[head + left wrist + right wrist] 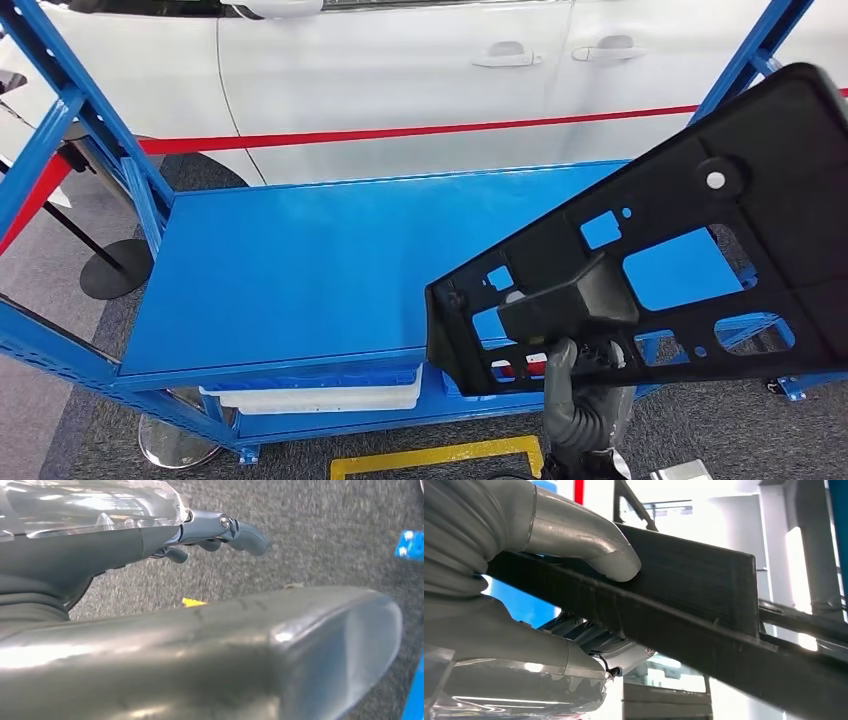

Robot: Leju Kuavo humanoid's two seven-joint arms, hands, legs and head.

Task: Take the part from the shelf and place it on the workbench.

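Observation:
The part (700, 190) is a large black plastic panel with several cut-outs, tilted up above the right end of the blue shelf board (300, 270). My right hand (585, 385) grips it from below at its lower left end, near the shelf's front edge. In the right wrist view the grey thumb (589, 545) presses on one face of the part (694, 595) and the darker fingers (594, 640) lie against the other. My left hand (220, 532) hangs over grey carpet with its fingers loosely apart and nothing in them.
A white car (400, 70) with a red barrier belt in front of it stands right behind the shelf. Blue slanted uprights (90, 110) frame the shelf's ends. A white bin (320, 397) sits on the lower level. A black stanchion base (115, 268) is at the left, yellow floor tape (430, 458) in front.

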